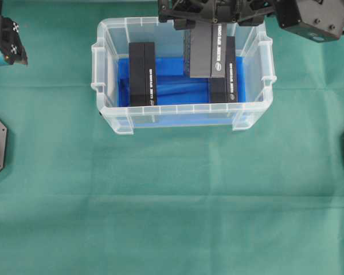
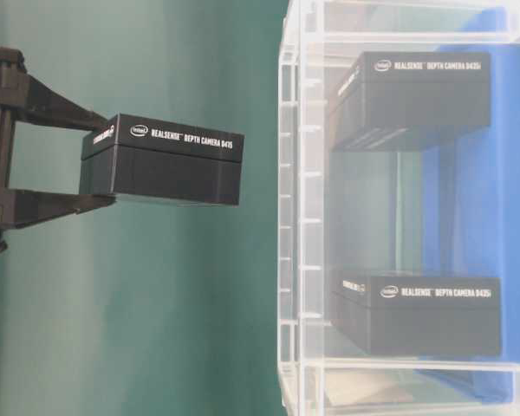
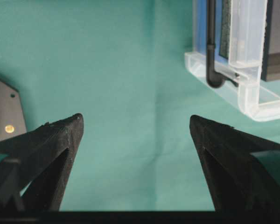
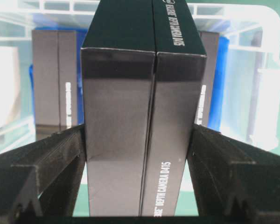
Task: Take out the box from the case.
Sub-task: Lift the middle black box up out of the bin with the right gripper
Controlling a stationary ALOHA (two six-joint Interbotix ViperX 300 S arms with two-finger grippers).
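Right gripper [image 4: 139, 140] clamped on black box [image 4: 142, 116], pads on long side faces; box hangs clear above case [image 1: 183, 112], two more boxes below it inside. Left gripper [image 3: 136, 128] spread wide, empty. Judged: rigid, light cardboard, smooth faces, could slip; flat-side grip suits.

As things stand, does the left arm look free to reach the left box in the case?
Probably yes. The left pincer is open and empty beside the case, whose top is open. The left box stands uncovered, and the right pincer holds its own box up over the middle, slightly to the right.
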